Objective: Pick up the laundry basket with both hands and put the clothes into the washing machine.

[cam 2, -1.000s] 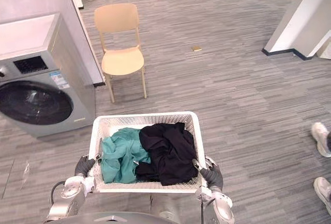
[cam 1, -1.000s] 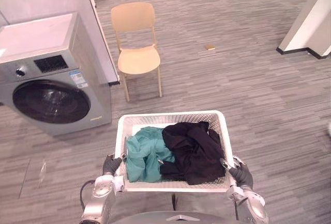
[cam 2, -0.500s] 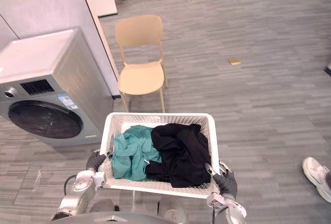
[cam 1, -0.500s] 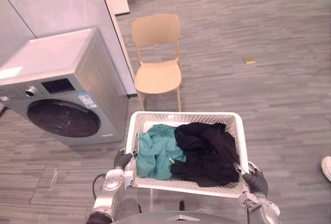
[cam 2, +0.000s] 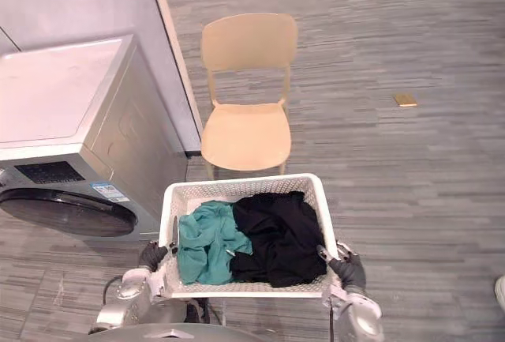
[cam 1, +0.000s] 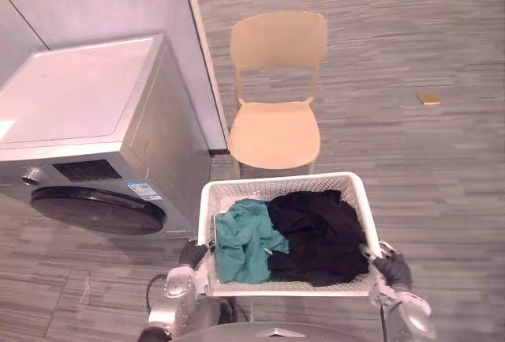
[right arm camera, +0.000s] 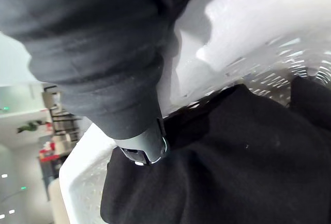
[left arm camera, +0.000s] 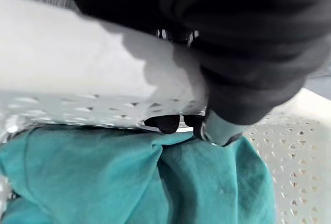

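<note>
The washing machine (cam 1: 87, 121) stands at far left, its round door shut. At near centre the white laundry basket (cam 1: 280, 182) is held between both hands. Its perforated plastic looks stiff and light, so the side rims are probably the best hold. Inside it, a teal cloth (cam 1: 245, 239) and a black garment (cam 1: 316, 235) lie soft and loose. The left hand (cam 1: 192, 255) and right hand (cam 1: 390, 267) have their fingers hooked over opposite rims.

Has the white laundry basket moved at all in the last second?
Yes. The laundry basket has come nearer the chair: its far rim now reaches the chair's front legs, beside the washing machine.
</note>
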Controlling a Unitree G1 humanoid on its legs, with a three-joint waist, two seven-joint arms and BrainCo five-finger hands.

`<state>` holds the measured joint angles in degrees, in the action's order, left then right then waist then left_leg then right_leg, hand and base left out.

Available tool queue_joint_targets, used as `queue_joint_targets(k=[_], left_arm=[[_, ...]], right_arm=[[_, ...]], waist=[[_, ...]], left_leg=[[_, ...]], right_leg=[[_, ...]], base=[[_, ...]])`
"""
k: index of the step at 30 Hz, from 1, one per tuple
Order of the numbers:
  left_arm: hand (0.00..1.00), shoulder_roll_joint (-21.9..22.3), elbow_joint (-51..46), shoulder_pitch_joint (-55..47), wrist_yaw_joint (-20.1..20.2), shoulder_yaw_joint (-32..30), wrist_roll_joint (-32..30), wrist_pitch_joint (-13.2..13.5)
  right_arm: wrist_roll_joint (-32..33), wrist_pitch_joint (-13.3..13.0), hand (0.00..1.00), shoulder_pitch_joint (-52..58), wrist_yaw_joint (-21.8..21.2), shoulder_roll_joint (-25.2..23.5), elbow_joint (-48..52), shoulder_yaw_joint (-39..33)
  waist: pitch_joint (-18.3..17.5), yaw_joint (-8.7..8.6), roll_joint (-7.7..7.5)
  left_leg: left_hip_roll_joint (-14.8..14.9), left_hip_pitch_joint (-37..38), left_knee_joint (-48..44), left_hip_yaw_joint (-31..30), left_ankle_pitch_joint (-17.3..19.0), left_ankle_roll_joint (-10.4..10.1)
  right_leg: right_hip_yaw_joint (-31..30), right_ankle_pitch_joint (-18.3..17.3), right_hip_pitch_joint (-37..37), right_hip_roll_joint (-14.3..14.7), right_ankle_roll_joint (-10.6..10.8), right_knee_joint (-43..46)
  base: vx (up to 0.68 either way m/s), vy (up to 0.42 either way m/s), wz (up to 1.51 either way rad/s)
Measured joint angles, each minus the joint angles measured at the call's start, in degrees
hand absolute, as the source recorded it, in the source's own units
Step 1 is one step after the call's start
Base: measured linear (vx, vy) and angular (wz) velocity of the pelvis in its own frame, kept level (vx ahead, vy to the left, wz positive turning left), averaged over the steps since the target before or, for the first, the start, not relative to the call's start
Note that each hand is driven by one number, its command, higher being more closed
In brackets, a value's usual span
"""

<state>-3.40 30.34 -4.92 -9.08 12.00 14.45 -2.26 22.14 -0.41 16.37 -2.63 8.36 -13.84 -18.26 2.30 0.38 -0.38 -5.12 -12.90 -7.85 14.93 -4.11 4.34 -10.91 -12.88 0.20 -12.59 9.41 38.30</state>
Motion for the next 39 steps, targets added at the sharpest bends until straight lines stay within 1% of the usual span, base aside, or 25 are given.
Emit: queue_joint_targets(k=[1, 2, 3, 4, 5, 6, 7, 8, 9, 10, 11, 12, 13, 15, 16, 21, 22, 23, 26, 28, 30, 32, 34, 37, 39], left_arm=[[1.00, -0.7, 0.0, -0.2, 0.0, 0.0, 0.0, 0.0], [1.00, -1.3, -0.1, -0.2, 0.0, -0.4, 0.0, 0.0], [1.00, -2.1, -0.4, -0.2, 0.0, -1.2, 0.0, 0.1], [1.00, -2.9, -1.1, 0.3, 0.0, -1.2, 0.1, 0.5], [1.00, -3.0, -1.3, 0.4, 0.0, -1.2, 0.1, 0.6], [1.00, -3.4, -2.4, 0.8, 0.0, -1.2, 0.1, 0.7], [1.00, -3.9, -2.6, 1.8, 0.0, -1.0, 0.1, 0.9], [1.00, -4.1, -2.6, 2.5, 0.0, -0.8, 0.1, 0.9], [1.00, -4.5, -2.6, 3.8, 0.2, -0.4, 0.1, 0.9], [1.00, -4.5, -2.6, 4.3, 0.7, -0.1, 0.1, 0.9], [1.00, -4.5, -2.6, 4.3, 0.8, 0.2, 0.1, 0.9], [1.00, -4.7, -2.1, 4.2, 0.8, 0.7, 0.1, 0.8], [1.00, -2.4, -0.9, 3.9, 0.9, 1.9, 0.1, 0.7], [1.00, -0.9, -0.8, 4.0, 1.1, 2.8, -0.1, 0.5], [1.00, 0.1, -0.8, 4.3, 1.2, 3.5, -0.1, 0.4], [1.00, 1.0, -0.8, 6.9, 1.7, 4.0, 0.0, 0.4], [1.00, 1.0, -0.6, 9.1, 1.8, 4.0, 0.0, 0.4], [1.00, 1.0, -0.3, 11.4, 1.8, 4.1, 0.1, 0.4], [1.00, -0.1, -0.2, 18.9, 1.8, 4.1, 0.5, 0.4], [1.00, -2.4, 0.3, 25.6, 2.0, 4.0, 2.3, 0.4], [1.00, -4.6, 2.8, 31.3, 2.3, 4.0, 4.1, 0.9], [1.00, -6.3, 5.2, 36.1, 2.1, 3.9, 5.1, 0.9], [1.00, -8.3, 7.9, 41.5, 1.9, 3.9, 5.7, 1.0], [1.00, -10.7, 11.8, 48.0, 1.7, 4.0, 6.9, 1.0], [1.00, -11.4, 14.0, 51.2, 1.6, 4.1, 7.8, 1.0]], right_arm=[[-0.1, 0.2, 1.00, 0.0, -0.2, -0.5, -0.5, 0.3], [-0.1, 0.5, 1.00, -0.7, -0.5, -0.9, -0.7, 1.2], [-0.1, 0.5, 1.00, -1.8, -0.5, -0.9, -0.6, 2.4], [-0.2, 0.5, 1.00, -3.1, -0.6, -0.9, -0.5, 2.6], [-0.1, 0.4, 1.00, -3.3, -0.6, -0.9, -0.5, 2.6], [-0.1, 0.2, 1.00, -3.8, -0.6, -0.9, -0.3, 2.6], [0.0, 0.0, 1.00, -4.1, -0.7, -0.9, 0.2, 2.6], [0.0, 0.0, 1.00, -4.3, -0.8, -0.9, 0.6, 2.4], [0.0, 0.1, 1.00, -4.4, -0.8, -0.9, 1.8, 1.8], [0.0, 0.1, 1.00, -4.7, -0.7, -0.8, 2.0, 1.1], [0.0, 0.1, 1.00, -4.7, -0.7, -0.8, 2.0, 0.9], [0.0, 0.1, 1.00, -3.8, -0.7, -0.8, 1.8, 0.3], [0.0, 0.2, 1.00, -2.4, -0.7, 0.3, 1.8, -1.9], [0.0, 0.1, 1.00, -1.0, -0.9, 1.5, 2.2, -3.4], [0.0, 0.2, 1.00, -0.2, -1.0, 1.7, 3.5, -5.0], [0.0, 0.3, 1.00, -1.8, -1.9, 5.3, 6.4, -5.5], [0.0, 0.3, 1.00, -3.9, -2.2, 7.0, 6.4, -5.5], [0.0, 0.3, 1.00, -6.5, -2.2, 8.7, 6.4, -5.4], [0.0, 0.3, 1.00, -14.6, -2.2, 14.3, 6.3, -4.4], [0.3, 0.0, 1.00, -22.0, -1.5, 19.6, 5.5, -1.6], [0.8, -1.1, 1.00, -29.0, 0.5, 22.1, 2.3, 1.6], [1.5, -1.1, 1.00, -33.6, 2.2, 22.2, -0.3, 3.1], [2.8, -1.1, 1.00, -37.4, 4.2, 22.7, -1.9, 5.1], [3.4, -1.1, 1.00, -41.3, 6.6, 22.7, -2.7, 7.8], [3.5, -1.0, 1.00, -42.9, 7.5, 22.7, -2.7, 8.8]], waist=[[0.1, -0.13, 0.14], [0.2, -0.20, 0.22], [0.5, -0.13, 0.43], [1.4, -0.28, 0.98], [1.6, -0.31, 1.13], [1.9, -0.47, 1.56], [2.4, -1.13, 1.27], [3.0, -1.66, 0.90], [4.3, -2.39, 0.36], [5.3, -2.90, -0.25], [5.7, -3.05, -0.81], [6.1, -3.53, -1.19], [6.8, -3.82, 0.63], [6.5, -4.02, 2.41], [6.5, -4.19, 2.86], [6.9, -4.13, 2.34], [7.4, -4.09, 2.63], [8.7, -4.10, 2.27], [12.2, -4.19, 2.53], [15.4, -4.75, 2.79], [17.4, -4.99, 2.88], [17.7, -4.57, 2.95], [20.3, -3.99, 3.59], [20.7, -2.90, 3.83], [20.9, -2.68, 3.84]], left_leg=[[-0.1, 2.0, 1.1, -0.5, 0.2, 0.3], [-0.1, 4.4, 1.8, -0.8, 0.7, 0.6], [-0.1, 7.3, 2.6, -0.8, 0.9, 0.3], [0.3, 11.3, 3.8, -0.9, 1.6, -0.4], [0.4, 12.0, 4.1, -1.0, 2.0, -0.4], [1.2, 13.7, 5.0, -0.9, 3.9, -0.8], [1.8, 14.2, 5.2, -1.0, 5.3, -1.4], [1.9, 14.3, 5.1, -1.1, 5.7, -1.6], [2.3, 14.2, 4.8, -1.8, 6.6, -2.3], [2.7, 13.9, 4.1, -2.4, 7.2, -3.4], [2.8, 13.9, 3.5, -2.6, 7.8, -4.1], [2.9, 13.7, 2.2, -3.9, 8.9, -5.0], [4.9, 13.7, 1.7, -5.6, 9.9, -6.4], [6.4, 13.7, 2.3, -6.7, 9.7, -7.2], [7.2, 14.0, 3.5, -7.5, 8.6, -8.1], [8.1, 11.8, 4.8, -10.3, 7.2, -9.4], [8.0, 10.7, 4.6, -10.5, 6.8, -9.3], [7.7, 9.4, 4.5, -10.6, 6.5, -9.2], [7.5, 5.6, 3.9, -10.5, 5.5, -9.1], [7.4, 2.9, 4.2, -10.4, 4.4, -8.9], [7.3, 1.4, 5.1, -10.0, 3.2, -8.7], [7.2, -0.8, 5.8, -9.2, 2.4, -8.6], [7.0, -0.9, 6.8, -8.3, 1.4, -8.5], [6.9, -3.2, 7.0, -6.6, 1.2, -8.5], [7.0, -4.1, 6.9, -6.1, 1.1, -8.7]], right_leg=[[-0.9, 3.0, -1.4, 0.3, 0.2, 4.2], [-1.4, 4.1, -3.8, 1.1, 0.4, 10.9], [-1.2, 4.0, -7.1, 1.4, 0.3, 17.6], [0.2, 1.4, -10.7, 1.0, -0.4, 20.7], [0.7, 0.7, -11.6, 0.8, -0.5, 20.7], [2.3, -1.5, -14.7, 0.6, -0.7, 18.4], [2.6, -2.7, -16.8, 0.9, -0.2, 11.9], [2.5, -3.0, -17.4, 1.0, 0.0, 7.5], [2.3, -2.6, -18.1, 1.1, 0.1, -2.2], [2.2, 0.1, -17.8, 1.1, -0.2, -12.5], [2.1, 2.4, -17.2, 1.0, -0.3, -16.9], [2.1, 8.7, -15.6, 1.1, 0.4, -19.0], [4.0, 9.6, -13.8, 2.9, -0.1, -20.2], [5.9, 9.0, -13.5, 3.9, -1.2, -20.3], [7.2, 8.3, -13.9, 4.5, -2.1, -18.9], [10.0, 7.4, -15.6, 5.1, -3.0, -17.6], [10.2, 7.6, -16.9, 5.0, -3.3, -17.4], [10.3, 8.1, -18.1, 4.8, -3.2, -17.4], [10.1, 10.7, -20.7, 4.6, -3.1, -19.3], [9.9, 13.2, -22.4, 4.7, -3.0, -21.8], [9.2, 15.2, -23.9, 4.8, -3.0, -23.7], [8.4, 16.6, -26.4, 4.9, -3.0, -24.7], [8.0, 17.8, -26.6, 4.8, -2.9, -26.1], [6.6, 18.7, -29.6, 4.7, -2.9, -26.4], [6.5, 18.8, -30.6, 4.6, -2.9, -26.3]], base=[[0.49, 0.182, 0.02], [0.41, 0.151, -0.04], [0.48, 0.175, -0.08], [0.30, 0.116, -0.10], [0.29, 0.075, -0.05], [0.15, 0.005, 0.07], [0.19, -0.042, 0.16], [0.09, -0.131, 0.35], [0.07, -0.219, 0.38], [0.05, -0.220, 0.34], [0.05, -0.193, 0.32], [0.08, -0.248, 0.33], [0.10, -0.244, 0.33], [0.14, -0.235, 0.30], [0.14, -0.200, 0.32], [0.07, -0.120, 0.32], [-0.04, -0.035, 0.26], [-0.06, -0.013, 0.19], [-0.12, 0.031, 0.06], [-0.15, 0.046, 0.00], [-0.10, 0.024, -0.10], [-0.05, 0.003, -0.13], [-0.01, -0.003, -0.11], [0.02, -0.009, -0.17], [0.05, -0.018, -0.04]])
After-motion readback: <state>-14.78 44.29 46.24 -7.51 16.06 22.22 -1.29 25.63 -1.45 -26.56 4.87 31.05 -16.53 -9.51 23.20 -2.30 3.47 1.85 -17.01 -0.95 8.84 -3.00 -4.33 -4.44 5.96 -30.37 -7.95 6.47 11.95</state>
